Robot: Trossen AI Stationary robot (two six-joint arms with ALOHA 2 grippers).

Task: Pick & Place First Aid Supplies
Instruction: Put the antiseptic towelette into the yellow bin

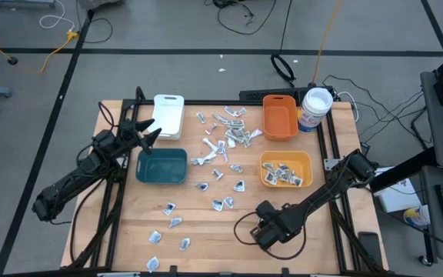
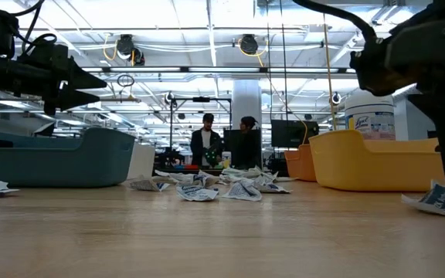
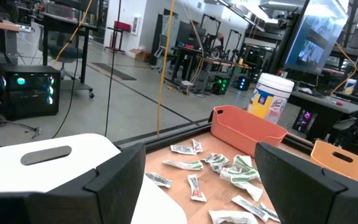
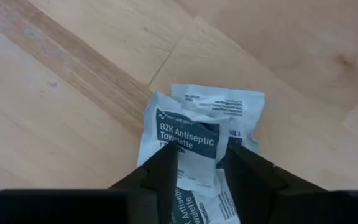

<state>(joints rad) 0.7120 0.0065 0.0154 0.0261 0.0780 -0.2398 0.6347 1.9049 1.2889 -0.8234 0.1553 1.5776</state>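
Right wrist view: my right gripper (image 4: 199, 163) straddles the towelette packets (image 4: 194, 134), fingers parted, nothing gripped yet (two overlap). I'd press lower, pinch one only.

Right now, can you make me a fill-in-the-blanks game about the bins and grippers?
1. The yellow bin already holds several ____.
2. The teal bin looks ____ inside.
3. The right gripper straddles a packet printed "Antiseptic ____".
4. The left gripper hovers between the teal bin and the ____ bin.

Missing words: packets; empty; Towelette; white
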